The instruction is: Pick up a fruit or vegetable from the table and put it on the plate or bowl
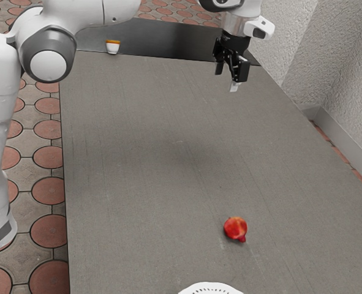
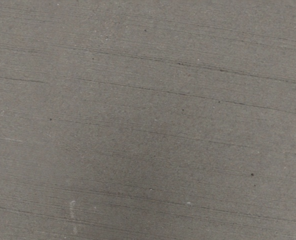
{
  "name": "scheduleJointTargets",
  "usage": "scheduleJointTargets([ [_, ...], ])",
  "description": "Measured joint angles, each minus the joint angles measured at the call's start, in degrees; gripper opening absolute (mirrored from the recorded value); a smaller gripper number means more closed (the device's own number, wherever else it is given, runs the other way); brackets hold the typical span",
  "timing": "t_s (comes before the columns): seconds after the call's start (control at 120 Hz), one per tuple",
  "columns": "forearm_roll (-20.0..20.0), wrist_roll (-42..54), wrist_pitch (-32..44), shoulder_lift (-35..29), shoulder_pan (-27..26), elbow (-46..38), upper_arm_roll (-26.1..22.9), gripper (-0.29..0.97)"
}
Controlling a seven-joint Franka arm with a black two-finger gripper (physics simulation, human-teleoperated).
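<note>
The hand (image 1: 226, 80) is held open and empty above the worktop (image 1: 168, 153), well apart from the red fruit (image 1: 235, 228). A white plate (image 1: 210, 288) lies near the fruit, and a small cup (image 1: 113, 46) stands at the far edge.

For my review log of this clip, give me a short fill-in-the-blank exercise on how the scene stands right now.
The fruit on the table is ___ in colour.
The plate at the exterior view's lower edge is ___.
The gripper hangs above the table, holding ___.
Missing words: red; white; nothing.
</note>
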Motion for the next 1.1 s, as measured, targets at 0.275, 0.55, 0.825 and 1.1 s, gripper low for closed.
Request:
scheduleJointTargets([
  [0.275,-1.1,-0.2,0.0,0.1,0.6,0.1,0.3,0.68],
  [0.55,-1.6,3.2,3.5,5.2,-6.0,1.7,-11.2,0.68],
  [0.825,-0.9,8.0,8.5,12.4,-12.8,1.3,-14.6,0.68],
  [1.1,-0.3,13.0,9.2,10.5,-13.8,-8.5,-13.9,0.67],
])
